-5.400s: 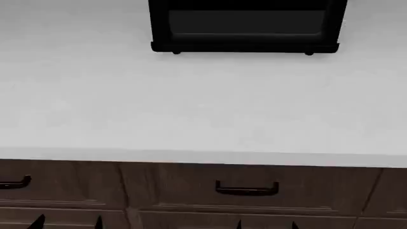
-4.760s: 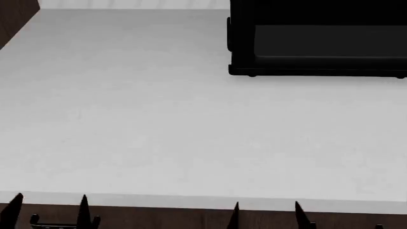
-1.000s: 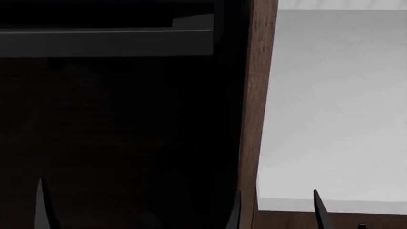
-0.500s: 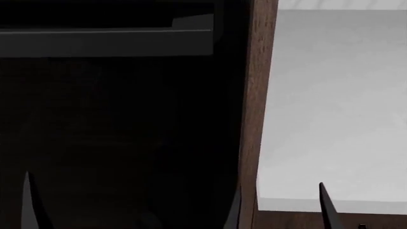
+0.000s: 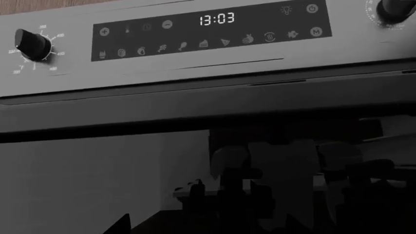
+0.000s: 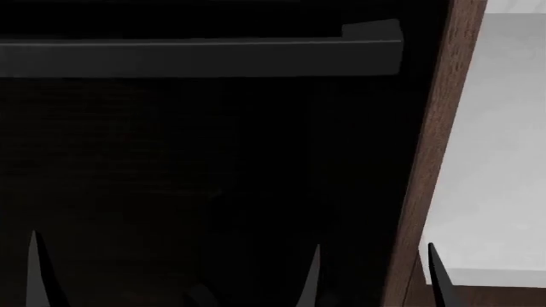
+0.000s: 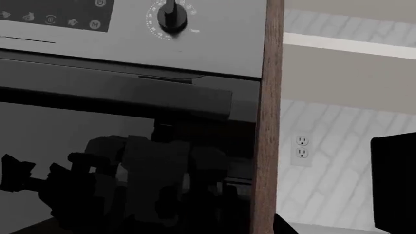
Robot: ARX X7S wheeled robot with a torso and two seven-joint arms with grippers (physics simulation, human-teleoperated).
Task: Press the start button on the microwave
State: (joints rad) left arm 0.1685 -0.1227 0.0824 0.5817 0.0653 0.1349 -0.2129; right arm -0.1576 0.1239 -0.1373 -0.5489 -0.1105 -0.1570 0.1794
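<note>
Pincer first: on my right pincer [image 6: 373, 281] two dark fingertips rise from the bottom of the head view with a wide gap between them, so it stands open and carries nothing. Of my left pincer [image 6: 36, 278] only one thin tip shows against the black, so I cannot tell whether it is spread or closed.

Both arms are held low and drawn in close to me. My guess is that they are kept there because nothing within reach is worth touching.

What fills the view ahead is a built-in oven [image 5: 208, 92], not my target. Its long handle [image 6: 201, 57] runs across the top of the head view. The left wrist view shows its control strip with a clock reading 13:03 [image 5: 217, 19] and a knob [image 5: 31, 44] at each end. My own shape is mirrored dimly in the glass door.

A wooden side panel [image 6: 426, 179] closes the oven off on my right, and past it lies the pale countertop [image 6: 503, 160].

The microwave [image 7: 393, 180] appears only in the right wrist view, as a black slab at the picture's edge. It sits beyond the wooden panel, near a wall socket [image 7: 300, 146]. Its front and start button are out of sight.

So the press has hardly begun. I judge I must first get over to my right and face that box squarely before either arm goes out.
</note>
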